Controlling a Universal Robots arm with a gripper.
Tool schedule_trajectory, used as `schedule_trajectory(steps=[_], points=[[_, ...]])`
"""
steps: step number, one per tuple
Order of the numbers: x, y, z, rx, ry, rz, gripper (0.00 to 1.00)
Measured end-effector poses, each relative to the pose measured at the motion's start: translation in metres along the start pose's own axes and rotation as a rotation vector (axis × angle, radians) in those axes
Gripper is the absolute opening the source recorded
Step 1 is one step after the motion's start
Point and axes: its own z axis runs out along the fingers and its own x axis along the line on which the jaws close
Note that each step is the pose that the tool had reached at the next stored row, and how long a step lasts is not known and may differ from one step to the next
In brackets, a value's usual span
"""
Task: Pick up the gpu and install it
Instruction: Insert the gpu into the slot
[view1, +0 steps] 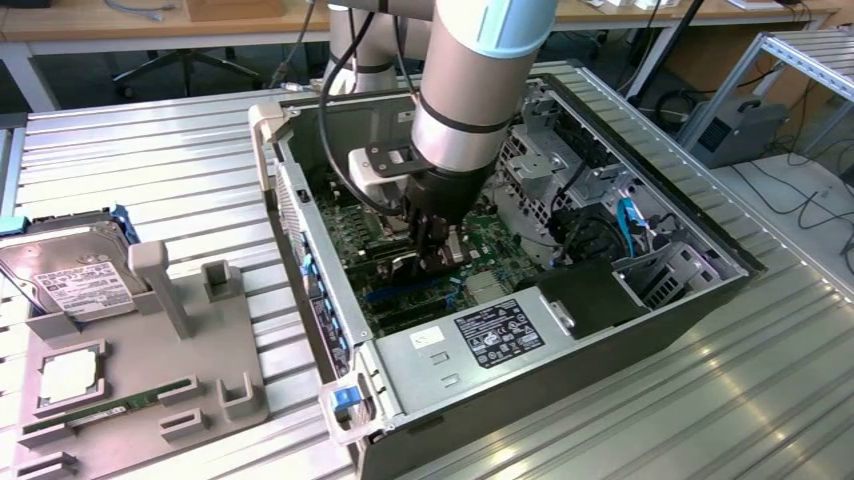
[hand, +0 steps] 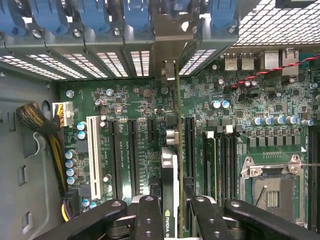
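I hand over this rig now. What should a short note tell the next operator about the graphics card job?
Gripper: shut on the graphics card, down inside the open computer case.
Card: held edge-on over the motherboard, between its long slots, metal bracket toward the rear openings.
Done: card picked up and brought into the case.
Left: seating; whether its edge is already in a slot cannot be seen.

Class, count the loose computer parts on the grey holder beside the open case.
3 on the grey holder: a hard drive at its far end, a square silver chip mid-way, a green RAM stick nearest. The picture's edge may hide more.
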Motion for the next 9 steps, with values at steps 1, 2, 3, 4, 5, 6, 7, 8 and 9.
schedule_trajectory(steps=[1, 2, 3, 4, 5, 6, 7, 8, 9], points=[[0.0, 0.0, 0.0002, 0.0002, -0.0004, 0.0, 0.27], [0.0, 0.0, 0.0002, 0.0002, -0.0004, 0.0, 0.27], [-0.0001, 0.0, 0.0001, 0.0002, -0.0006, 0.0, 0.27], [-0.0001, 0.0, -0.0003, 0.0003, -0.0008, 0.0, 0.27], [-0.0001, 0.0, -0.0006, 0.0004, -0.001, 0.0, 0.27], [-0.0001, 0.0, -0.0007, 0.0004, -0.0017, 0.0, 0.27], [-0.0001, 0.0001, -0.0008, 0.0003, -0.0031, 0.0, 0.27], [-0.0001, 0.0001, -0.0009, 0.0001, -0.0036, 0.0, 0.27], [-0.0001, 0.0, -0.001, 0.0001, -0.0049, 0.0, 0.27]])
